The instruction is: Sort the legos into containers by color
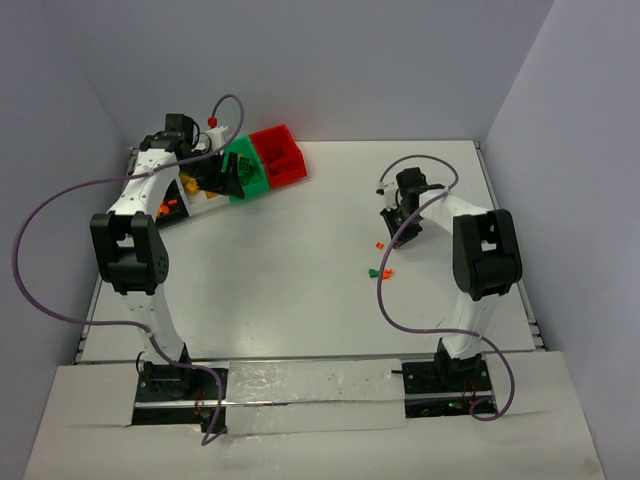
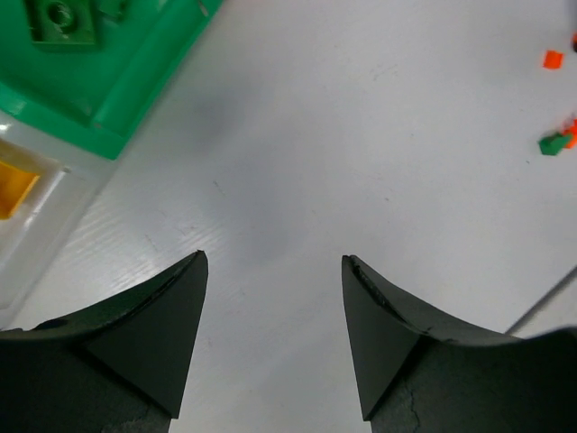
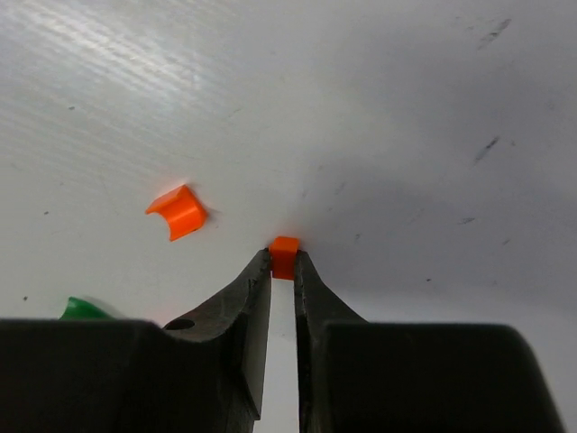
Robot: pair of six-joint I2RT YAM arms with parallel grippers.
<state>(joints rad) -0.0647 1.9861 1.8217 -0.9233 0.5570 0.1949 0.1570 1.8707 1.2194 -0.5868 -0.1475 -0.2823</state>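
Note:
My right gripper [image 3: 283,263] is shut on a tiny orange lego [image 3: 285,251], low at the table surface. In the top view it [image 1: 393,219] is at the right of the table. A curved orange lego [image 3: 178,212] and a green lego [image 3: 81,309] lie to its left. My left gripper [image 2: 275,262] is open and empty over bare table, beside the green bin [image 2: 135,86], which holds a green lego [image 2: 61,18]. The white bin [image 2: 41,225] holds a yellow piece [image 2: 13,188]. The red bin [image 1: 278,155] stands next to the green bin [image 1: 250,176]. The black bin is hidden.
Loose legos lie on the table [image 1: 300,260] right of centre: an orange one [image 1: 379,244], a green one [image 1: 372,271] and another orange one [image 1: 387,272]. The bins line up at the back left. Purple cables loop beside both arms.

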